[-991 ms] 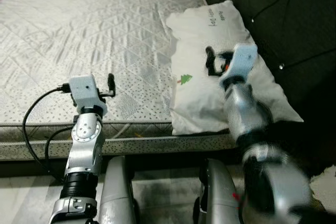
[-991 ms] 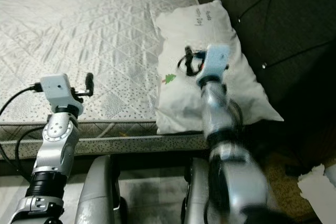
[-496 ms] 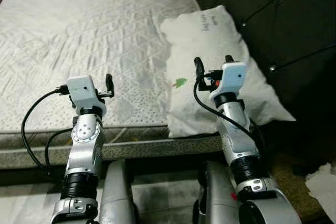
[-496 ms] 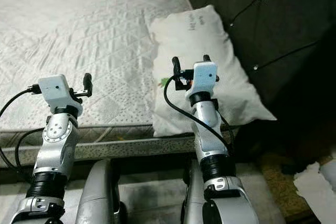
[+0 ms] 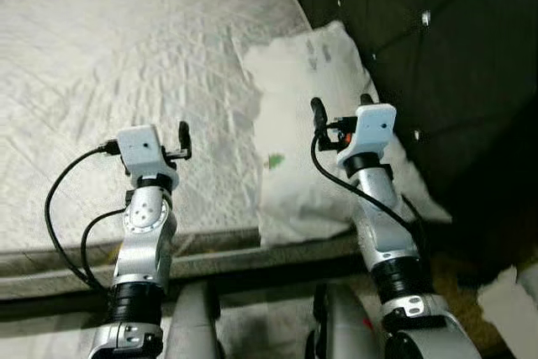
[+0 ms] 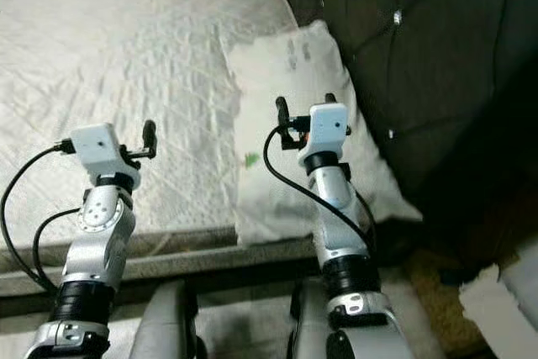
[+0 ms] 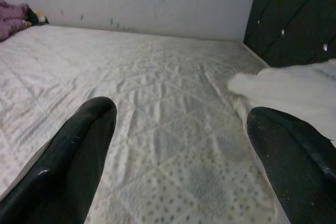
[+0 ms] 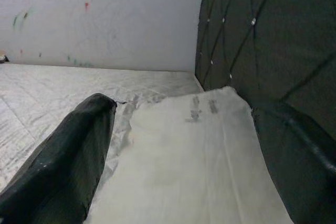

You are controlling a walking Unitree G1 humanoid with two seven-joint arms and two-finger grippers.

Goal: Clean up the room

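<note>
the right gripper (image 5: 340, 111) is held well above the near half of the white pillow (image 5: 294, 81), its two fingers spread wide with nothing between them; in the right wrist view the pillow runs straight ahead of the open fingers, its far end against the dark tufted headboard (image 8: 273, 40). the left gripper (image 5: 182, 134) is held up over the bare quilted mattress (image 5: 109, 56), well to the left of the pillow, fingers likewise wide apart and empty.

as a judgement, the tidying looks barely begun or between items: the pillow lies askew, one corner hanging past the mattress edge beside the right arm, and neither pincer has hold of anything. a purple bundle (image 7: 13, 17) sits far ahead of the left gripper at the mattress's far corner, and something pale (image 6: 496, 300) lies on the floor to the right of the right arm; what these are is unclear, but they may be left to clear.
</note>
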